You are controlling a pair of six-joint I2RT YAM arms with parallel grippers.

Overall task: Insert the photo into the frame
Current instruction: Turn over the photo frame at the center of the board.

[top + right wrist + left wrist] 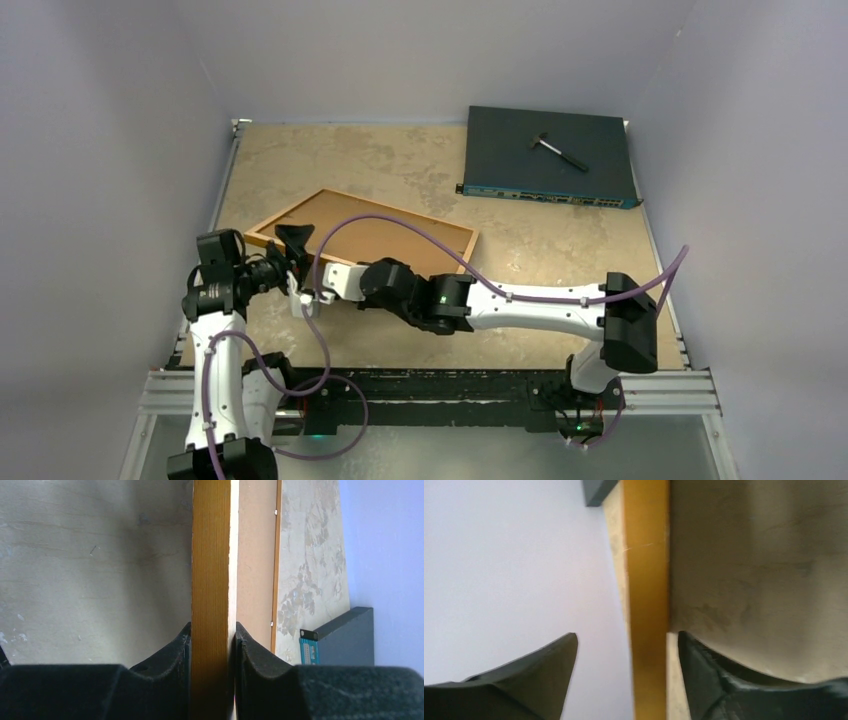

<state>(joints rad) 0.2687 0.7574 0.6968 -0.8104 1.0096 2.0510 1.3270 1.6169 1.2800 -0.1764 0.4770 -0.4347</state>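
Located the frame (pixel 362 202) over the tabletop (pixel 400 160), left of centre and skewed to the table edges, with a brown backing board (pixel 390 245) inside its rails. Found the right arm (pixel 530 305) extended across from the right to the middle of the frame's near rail, right of the left arm's gripper. Found the right jaws clenched on the orange-brown rail, with both black pads pressed against opposite faces of the wood. Found the left jaws released, astride a rail of the frame, with one finger (pixel 524 690) well apart from it and the other finger (pixel 724 690) just beside it. Noted a thin white strip (pixel 233 555) between rail and backing board in the right wrist view; could not identify it. Found the gripped rail held well above the tabletop. Recorded a dark flat electronics box (pixel 500 150) at the far right corner, well apart from the frame, with a small tool (pixel 558 152) on top.
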